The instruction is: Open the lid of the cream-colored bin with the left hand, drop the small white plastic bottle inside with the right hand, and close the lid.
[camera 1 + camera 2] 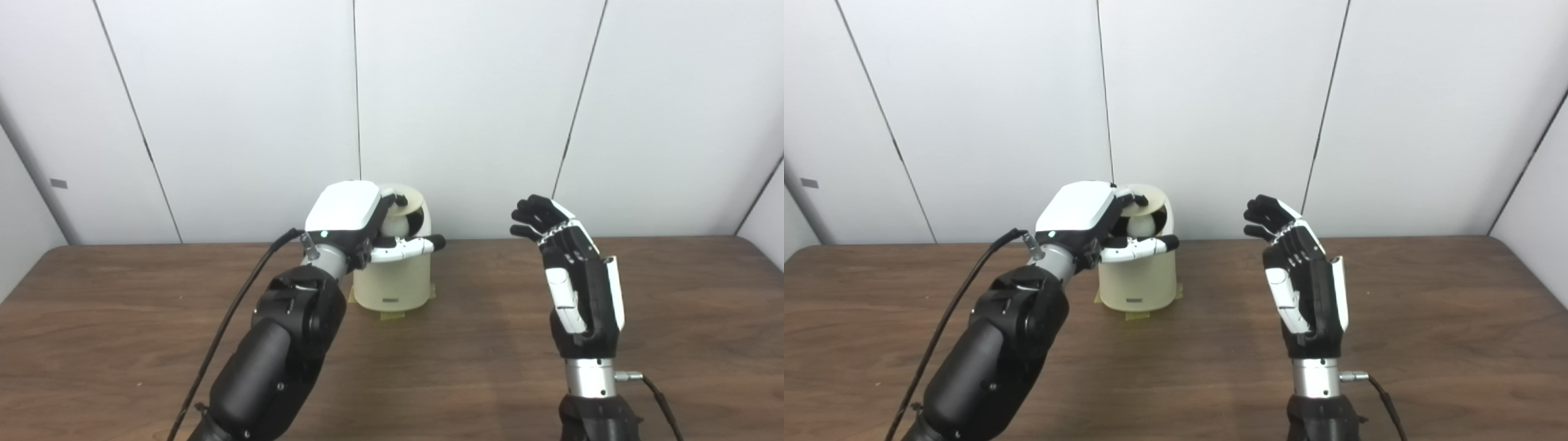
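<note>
— Nearest us, what do we see?

— We see the right hand (576,275) raised above the wooden table (674,318), palm turned leftward, fingers apart and slightly curled, holding nothing. It stands well right of the bin.

— And the left?

— Farther back, we find the left hand (361,223) at the top of the cream-colored bin (392,285), its white back facing us. Its fingers (398,199) curl over the tilted lid (411,199), while its thumb (410,247) stretches across the front of the bin's mouth. We read it as gripping the lid, though the contact itself is partly hidden.

— Where is the bottle?

— We make out a rounded white shape (1140,225) inside the open mouth, just behind the left thumb; we take it for the small white plastic bottle but cannot be sure.

— The count?

— We count two hands, one bin, one lid, one white shape. The bin sits at the far middle of the table on yellowish tape (392,316), before the white panelled wall (490,110).
</note>
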Robot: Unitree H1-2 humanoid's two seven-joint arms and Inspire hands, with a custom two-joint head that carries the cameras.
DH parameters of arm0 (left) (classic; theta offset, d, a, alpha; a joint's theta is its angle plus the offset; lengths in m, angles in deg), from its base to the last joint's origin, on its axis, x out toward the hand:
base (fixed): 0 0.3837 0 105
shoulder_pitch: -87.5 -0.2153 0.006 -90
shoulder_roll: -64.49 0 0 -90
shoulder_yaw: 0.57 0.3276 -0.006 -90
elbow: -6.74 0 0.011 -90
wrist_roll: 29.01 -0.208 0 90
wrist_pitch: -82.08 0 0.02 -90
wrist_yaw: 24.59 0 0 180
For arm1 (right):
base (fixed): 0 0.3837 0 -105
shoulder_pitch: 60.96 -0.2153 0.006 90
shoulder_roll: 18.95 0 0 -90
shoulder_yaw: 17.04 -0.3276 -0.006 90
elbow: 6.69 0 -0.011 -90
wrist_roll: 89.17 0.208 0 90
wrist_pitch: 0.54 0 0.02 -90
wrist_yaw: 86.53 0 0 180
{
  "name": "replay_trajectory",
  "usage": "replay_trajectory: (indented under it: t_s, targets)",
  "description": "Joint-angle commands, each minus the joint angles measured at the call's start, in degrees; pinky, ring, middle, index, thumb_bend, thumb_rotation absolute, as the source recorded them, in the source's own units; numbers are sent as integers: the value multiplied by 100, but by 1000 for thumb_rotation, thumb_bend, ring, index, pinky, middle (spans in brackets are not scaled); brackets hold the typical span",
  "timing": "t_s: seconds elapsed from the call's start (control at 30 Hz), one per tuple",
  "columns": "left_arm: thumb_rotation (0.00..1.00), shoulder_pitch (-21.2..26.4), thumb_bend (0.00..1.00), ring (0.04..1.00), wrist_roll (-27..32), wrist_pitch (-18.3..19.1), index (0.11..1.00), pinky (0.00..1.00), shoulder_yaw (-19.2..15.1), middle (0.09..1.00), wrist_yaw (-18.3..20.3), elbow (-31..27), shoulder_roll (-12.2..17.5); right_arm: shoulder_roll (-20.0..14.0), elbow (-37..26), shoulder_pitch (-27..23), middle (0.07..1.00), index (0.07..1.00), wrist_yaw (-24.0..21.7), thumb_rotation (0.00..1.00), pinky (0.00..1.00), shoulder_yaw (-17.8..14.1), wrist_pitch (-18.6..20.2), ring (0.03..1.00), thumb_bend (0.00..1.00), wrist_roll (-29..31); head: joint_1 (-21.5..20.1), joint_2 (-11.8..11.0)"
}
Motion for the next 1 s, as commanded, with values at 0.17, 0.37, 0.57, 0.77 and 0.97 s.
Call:
replay_trajectory:
  t_s: [0.17,0.37,0.57,0.77,0.97]
  targets:
    - [947,-69,771,919,-133,-181,822,1000,106,836,-82,-93,74,78,-346,-176,748,729,-13,664,672,-30,81,739,288,-19,-40,29]
    - [936,-188,758,919,-389,-256,823,1000,216,842,-138,-10,103,102,-422,-167,752,733,-11,689,674,-40,167,743,310,-44,-47,54]
    - [929,-307,765,928,-640,-536,831,1000,396,828,-674,394,185,157,-487,-160,752,735,20,671,665,-45,236,737,293,-79,-64,65]
    - [881,-369,775,950,-828,-635,838,1000,479,850,-1004,789,207,183,-514,-150,752,735,25,699,671,-67,316,741,303,-96,-80,81]
    - [870,-392,769,962,-775,-701,836,1000,475,861,-1206,1018,225,200,-541,-145,748,729,16,654,668,-70,367,735,295,-59,-81,79]
